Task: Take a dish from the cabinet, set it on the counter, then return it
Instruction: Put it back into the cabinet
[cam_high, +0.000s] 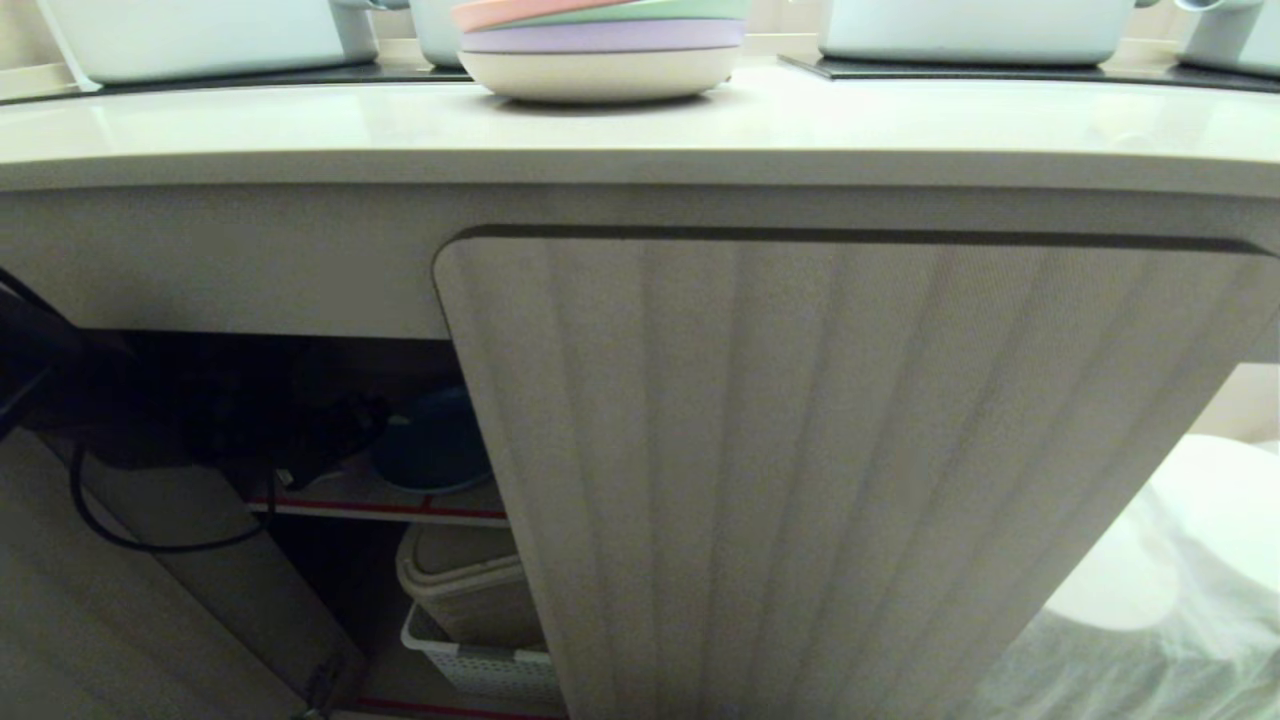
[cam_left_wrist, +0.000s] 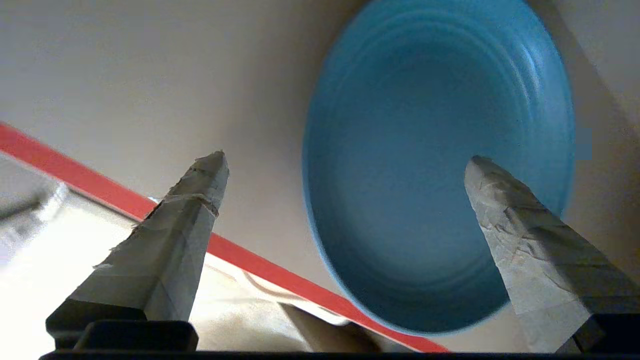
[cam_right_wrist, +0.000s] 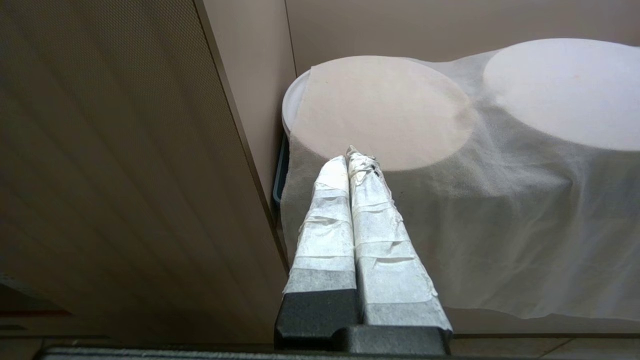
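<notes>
We have the left pincer (cam_left_wrist: 345, 165) spread wide inside the cabinet (cam_high: 850, 450), the blue dish (cam_left_wrist: 435, 165) flat on its red-edged shelf (cam_left_wrist: 100, 187). We should straddle the near rim squarely before pinching. Right pincer (cam_right_wrist: 354, 159) hangs pressed together.

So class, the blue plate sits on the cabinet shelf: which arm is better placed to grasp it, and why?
The left. Its claw is open inside the cabinet, right at the blue plate on the red-edged shelf. The right claw is shut, outside by a cloth-covered tub.
</notes>
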